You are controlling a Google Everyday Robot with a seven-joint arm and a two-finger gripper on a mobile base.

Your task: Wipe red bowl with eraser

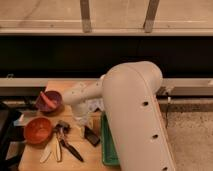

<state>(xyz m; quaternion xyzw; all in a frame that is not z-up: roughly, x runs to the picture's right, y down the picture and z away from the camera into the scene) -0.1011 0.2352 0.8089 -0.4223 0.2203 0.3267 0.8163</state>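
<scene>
Apparently the arm is bent down from the big white body so that the gripper (81, 129) points at the wooden table (33, 161) from above, low over its middle, which suits a pick from the top; whether it is open or closed, or has hold of anything, cannot be told from this view. The eraser (91, 135), a small dark block, lies flat on the table with its far end between the gripper's fingers, the rest of it to the right in the view and a little nearer the camera, so by my reading the grasp comes first and no wiping has begun. The red bowl (38, 130) sits upright well to the gripper's left, near the table edge, its open mouth up and easy to reach from above. Beyond the gripper and to its left stands 1 darker purple bowl (48, 100) with a reddish piece inside. Black-handled tools (67, 145) lie between gripper and red bowl, towards the camera. A green tray (107, 148) lies to the gripper's right, past the eraser. Behind the table runs a pale ledge (20, 83) below a dark band of wall, and speckled floor (192, 135) shows far right.
</scene>
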